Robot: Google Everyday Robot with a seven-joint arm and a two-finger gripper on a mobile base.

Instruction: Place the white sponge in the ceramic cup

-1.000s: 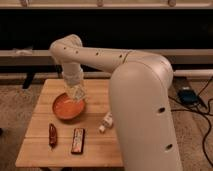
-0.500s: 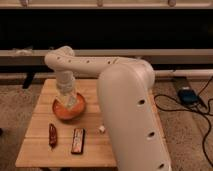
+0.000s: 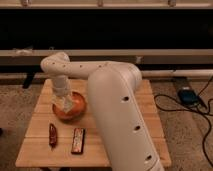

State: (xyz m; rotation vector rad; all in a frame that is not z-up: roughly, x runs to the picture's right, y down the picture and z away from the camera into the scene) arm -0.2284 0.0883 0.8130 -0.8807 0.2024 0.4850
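Note:
My gripper [image 3: 63, 102] hangs from the white arm over the left part of the orange-red bowl [image 3: 76, 109], some way above its rim. A pale patch at the gripper's tip sits against the bowl's inside; I cannot tell whether it is the white sponge or part of the gripper. The ceramic cup is out of view, and the broad white arm [image 3: 117, 105] hides the table's right half.
The small wooden table [image 3: 37, 150] stands on speckled floor. A red-brown packet [image 3: 52, 135] and a dark bar [image 3: 77, 140] lie at the front left. Cables and a bluish box [image 3: 187, 95] lie on the floor to the right. A dark wall with rails runs behind.
The arm has swung left, and the gripper has moved from the bowl's right rim to its left part. The arm now covers less of the table's right side.

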